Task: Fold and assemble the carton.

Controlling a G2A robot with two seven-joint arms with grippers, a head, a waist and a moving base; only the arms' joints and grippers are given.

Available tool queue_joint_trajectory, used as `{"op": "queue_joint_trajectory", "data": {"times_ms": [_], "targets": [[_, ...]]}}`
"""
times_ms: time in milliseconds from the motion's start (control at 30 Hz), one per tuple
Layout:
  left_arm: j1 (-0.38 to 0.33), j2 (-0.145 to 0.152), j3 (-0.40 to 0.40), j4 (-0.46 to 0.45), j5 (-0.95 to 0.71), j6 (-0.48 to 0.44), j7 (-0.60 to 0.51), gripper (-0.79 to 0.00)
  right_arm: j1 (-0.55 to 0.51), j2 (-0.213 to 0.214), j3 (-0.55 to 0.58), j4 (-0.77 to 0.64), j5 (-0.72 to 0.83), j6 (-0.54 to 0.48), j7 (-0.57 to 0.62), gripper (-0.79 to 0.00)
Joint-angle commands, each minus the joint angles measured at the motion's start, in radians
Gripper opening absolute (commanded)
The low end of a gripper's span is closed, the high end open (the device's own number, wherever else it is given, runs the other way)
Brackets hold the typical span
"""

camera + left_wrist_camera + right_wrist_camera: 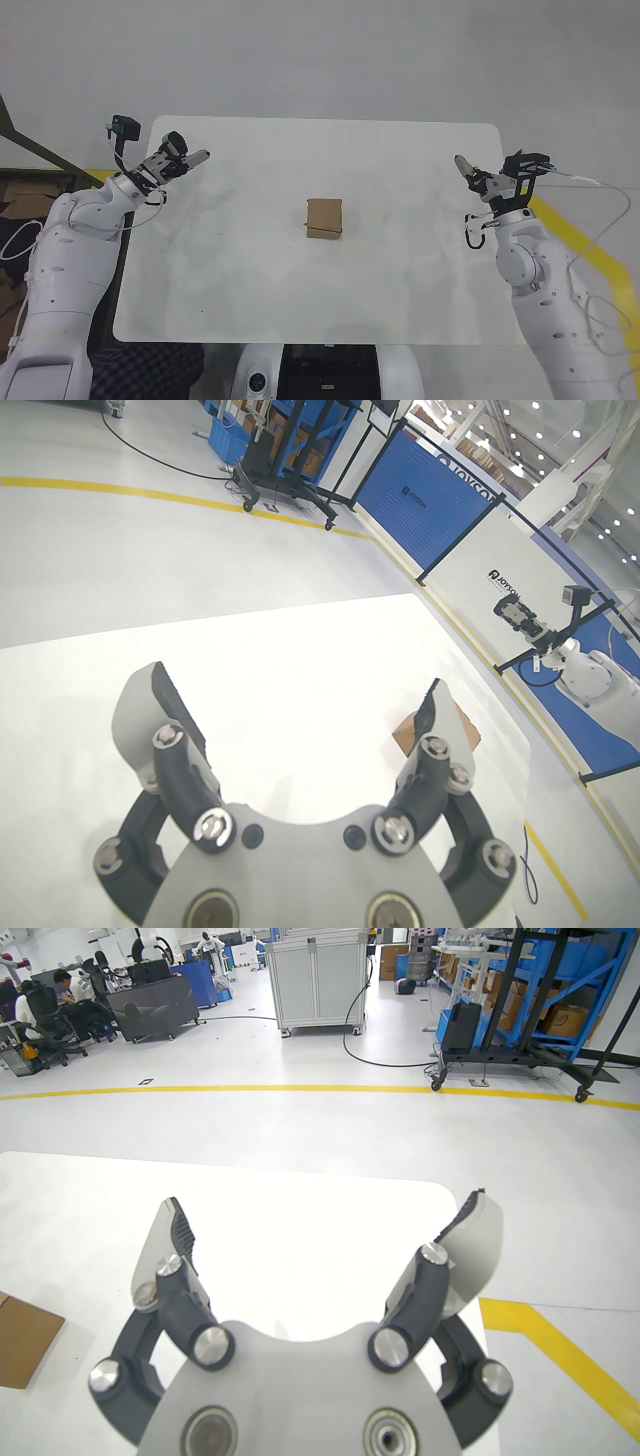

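Note:
A small brown carton (pixel 324 218) sits closed up near the middle of the white table (pixel 250 290). In the left wrist view part of the carton (pixel 406 734) shows behind one fingertip. In the right wrist view a corner of the carton (pixel 22 1340) lies at the frame's edge. My left gripper (pixel 197 157) hovers over the table's far left corner, open and empty (pixel 295 690). My right gripper (pixel 463 165) hangs over the far right edge, also open with nothing held (pixel 325 1213). Both are well away from the carton.
The table's rounded far corner (pixel 440 1193) ends close beyond my right gripper. Yellow floor tape (pixel 590 260) runs beside the right side of the table. Blue partition panels (pixel 425 500) and wheeled racks (pixel 520 1018) stand on the floor beyond.

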Motion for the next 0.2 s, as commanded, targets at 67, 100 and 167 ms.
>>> {"op": "queue_joint_trajectory", "data": {"times_ms": [67, 100, 167], "targets": [[0.0, 0.0, 0.0, 0.0, 0.0, 0.0, 0.0, -0.001, 0.0, 0.0, 0.0, 0.0, 0.0, 0.0, 0.0, 0.0], [0.0, 0.0, 0.0, 0.0, 0.0, 0.0, 0.0, -0.001, 0.0, 0.0, 0.0, 0.0, 0.0, 0.0, 0.0, 0.0], [0.0, 0.0, 0.0, 0.0, 0.0, 0.0, 0.0, -0.001, 0.0, 0.0, 0.0, 0.0, 0.0, 0.0, 0.0, 0.0]]}}
